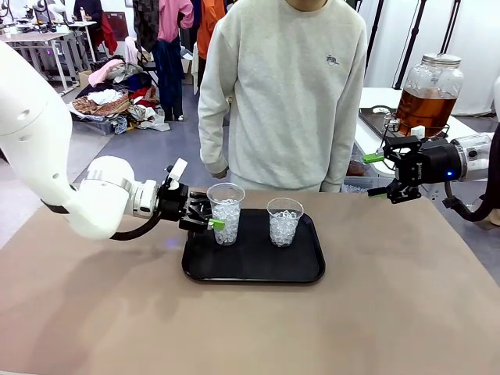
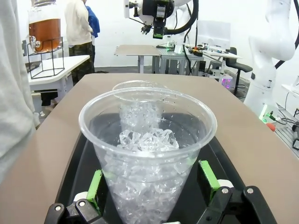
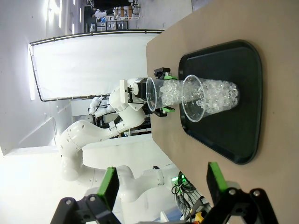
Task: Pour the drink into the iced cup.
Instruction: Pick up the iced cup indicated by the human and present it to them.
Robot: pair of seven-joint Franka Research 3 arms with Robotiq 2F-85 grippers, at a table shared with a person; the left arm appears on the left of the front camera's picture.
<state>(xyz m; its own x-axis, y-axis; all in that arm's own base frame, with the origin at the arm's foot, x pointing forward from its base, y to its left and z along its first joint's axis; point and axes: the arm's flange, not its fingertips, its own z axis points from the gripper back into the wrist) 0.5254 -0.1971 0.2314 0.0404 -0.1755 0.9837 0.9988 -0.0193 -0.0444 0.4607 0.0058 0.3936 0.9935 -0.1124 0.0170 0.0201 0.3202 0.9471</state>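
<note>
Left gripper [image 2: 150, 183] brackets the left cup [image 1: 226, 209] on the tray [image 1: 258, 266] — pads at its walls, squeeze unclear (steadying it, I'd guess). Right gripper [image 1: 376, 176] gapes empty near the drink [image 1: 426, 108], in its jar [image 1: 432, 74].

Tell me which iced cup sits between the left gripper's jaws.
The cup at the tray's left end in the front view: the left gripper straddles it, while the other cup stands free to its right.

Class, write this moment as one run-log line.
left gripper: open around left iced cup on tray | right gripper: open, empty, raised | drink: in jar, unpoured
</note>
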